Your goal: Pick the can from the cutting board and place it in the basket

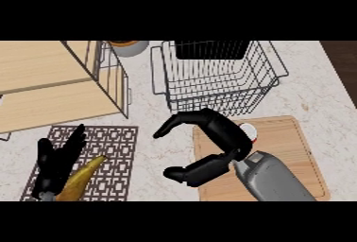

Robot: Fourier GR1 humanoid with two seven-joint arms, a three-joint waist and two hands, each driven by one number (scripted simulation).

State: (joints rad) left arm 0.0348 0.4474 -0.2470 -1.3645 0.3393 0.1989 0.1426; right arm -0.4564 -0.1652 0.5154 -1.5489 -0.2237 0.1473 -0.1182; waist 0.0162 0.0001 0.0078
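Right hand [225, 133] wide open, empty, over the cutting board [301, 152], can [250, 132] half hidden beside its palm

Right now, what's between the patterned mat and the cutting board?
Only a strip of bare counter, overhung by fingertips of the right hand, in the head view.

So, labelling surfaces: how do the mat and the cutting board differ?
The mat is dark latticework, the cutting board plain pale wood. The mat lies under the left robot hand, the cutting board under the right robot hand. Both lie flat on the counter.
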